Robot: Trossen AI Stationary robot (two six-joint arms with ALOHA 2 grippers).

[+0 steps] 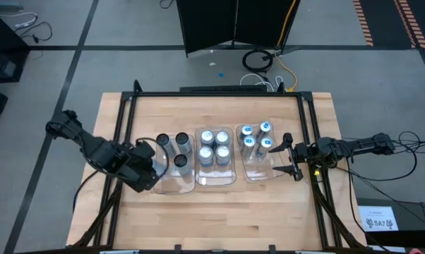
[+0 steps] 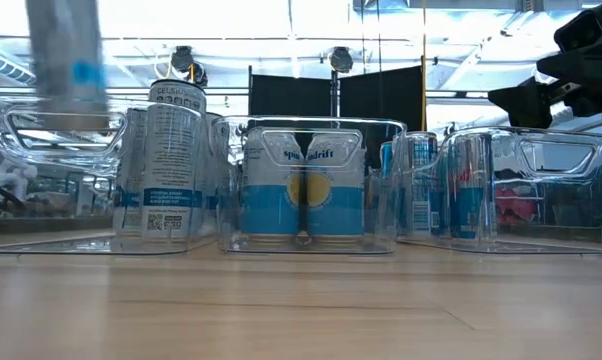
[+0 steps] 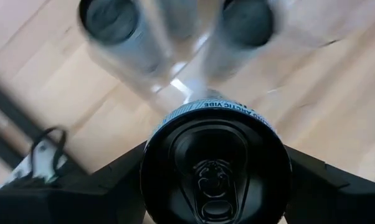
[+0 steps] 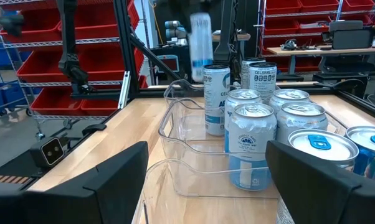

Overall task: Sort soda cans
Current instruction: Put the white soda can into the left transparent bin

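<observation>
Pale wood forms the bench (image 1: pixel 219 212), which carries three clear plastic trays side by side. The middle tray (image 1: pixel 216 180) serves as the landmark for this report.

Middle tray: it holds four cans with silver tops (image 1: pixel 214 146), standing upright in two pairs. In the low view their lower bodies show blue with a yellow disc.

Left-hand tray (image 1: pixel 171 185), just beside the middle tray on the left arm's side: three cans with dark tops (image 1: pixel 176 148) stand upright in it, in the part away from the left arm's claw.

Right-hand tray (image 1: pixel 258 173), just beside the middle tray on the right arm's side: four cans with blue tops (image 1: pixel 256 137) stand upright, grouped at the far half of the tray.

Left claw (image 1: pixel 147 169): positioned over the near, outer corner of the left-hand tray. It is pinching a fourth dark-topped can (image 3: pixel 215 165), one finger (image 3: pixel 113 180) on each side of the can's body. The low view shows this held can raised above the left-hand tray, clear of the bench. The three dark-topped cans lie beyond it in the left wrist view.

Right claw (image 1: pixel 291 156): positioned at the outer edge of the right-hand tray, well apart from the middle tray. Its fingers are spread, with nothing between them. Its wrist view looks along the row of trays across the blue-topped and silver-topped cans.
</observation>
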